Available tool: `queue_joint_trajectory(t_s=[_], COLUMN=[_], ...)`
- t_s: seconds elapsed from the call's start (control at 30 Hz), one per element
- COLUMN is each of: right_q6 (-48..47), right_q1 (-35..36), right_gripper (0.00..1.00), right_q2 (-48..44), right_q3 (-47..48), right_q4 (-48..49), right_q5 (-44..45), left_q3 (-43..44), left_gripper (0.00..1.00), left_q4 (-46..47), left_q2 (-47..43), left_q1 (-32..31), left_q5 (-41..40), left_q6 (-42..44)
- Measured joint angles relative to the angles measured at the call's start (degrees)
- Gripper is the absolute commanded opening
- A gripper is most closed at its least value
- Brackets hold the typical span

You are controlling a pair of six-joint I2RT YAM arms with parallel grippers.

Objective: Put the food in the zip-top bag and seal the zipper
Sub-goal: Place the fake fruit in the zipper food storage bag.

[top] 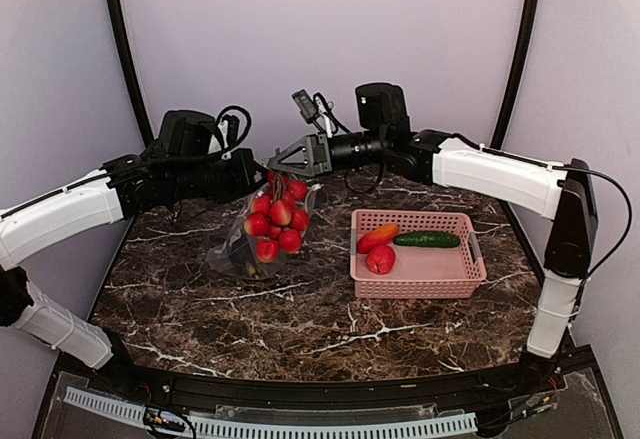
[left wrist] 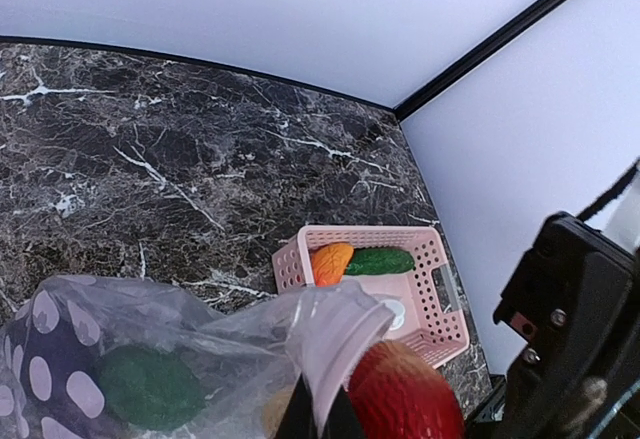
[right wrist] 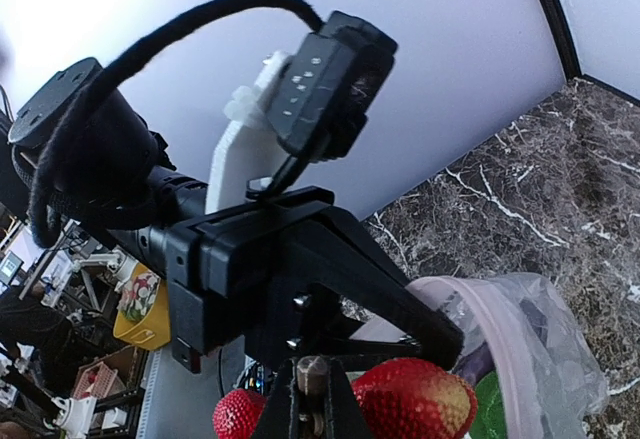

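The bag (top: 228, 257) is held up over the middle of the table (top: 300, 319), with its mouth uppermost and its lower end sagging onto the marble. A cluster of red berries (top: 275, 221) is seen hanging in front of it. In the left wrist view a green pepper (left wrist: 150, 387) is seen inside the bag, behind the spotted plastic, and a large red berry (left wrist: 405, 399) lies close under the camera. A whitish strip, the zipper (left wrist: 340, 344), runs along the bag's edge down into the fingers. Whether the zipper is pressed together cannot be told.

The left gripper (top: 258, 174) is clenched on the bag's upper edge; in its own view the film is seen pinched between the closed jaws. The right gripper (top: 280, 161) is met nose to nose with it at the same edge. Its jaws are closed, and from above the cluster of berries is seen hanging from them by its stems. In the right wrist view the pinch itself is hidden at the lower margin, where two red berries and a fold of the bag are seen past the other gripper's black frame.

Just to the right of the bag, apart from it, a pink basket (top: 430, 269) is set flat on the table. An orange piece (top: 378, 237) and a cucumber (top: 427, 240) are laid end to end along its far side. One red berry (top: 380, 259) is left in its near left corner, just in front of the orange piece.
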Motion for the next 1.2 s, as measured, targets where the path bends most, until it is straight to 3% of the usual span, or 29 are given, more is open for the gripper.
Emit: queue_joint_trajectory(t_s=[0.3, 0.53, 0.6, 0.77, 0.87, 0.97, 1.2], right_q6=[8.26, 3.65, 1.86, -4.2, -8.87, -15.43, -42.32], right_q1=[-3.93, -3.91, -3.89, -3.96, -4.39, -5.42, -5.55], right_gripper=[0.0, 0.51, 0.6, 0.7, 0.65, 0.44, 0.27], right_q2=[3.02, 3.08, 2.8, 0.11, -3.19, -6.91, -13.62], right_q3=[-5.77, -5.53, -5.51, -5.4, -5.27, -5.22, -5.4], right_q4=[8.76, 2.78, 1.29, -2.69, -4.83, -6.91, -21.33], right_q5=[-3.98, 4.15, 5.64, 8.76, 8.79, 5.62, -4.81], left_q3=[-0.04, -1.44, -1.73, -1.95, -2.32, -2.8, -2.99], left_gripper=[0.01, 0.01, 0.01, 0.01, 0.01, 0.01, 0.01], left_q4=[1.22, 1.44, 1.42, 1.36, 1.38, 1.31, 0.74], left_q2=[-0.35, -0.5, -0.5, -0.5, -0.52, -0.68, -2.29], left_q1=[0.0, 0.0, 0.0, 0.0, 0.02, 0.07, 0.11], left_q5=[3.26, 3.3, 3.13, 2.64, 2.64, 2.64, 2.64], left_q6=[2.6, 2.95, 2.93, 2.95, 2.97, 3.26, 4.98])
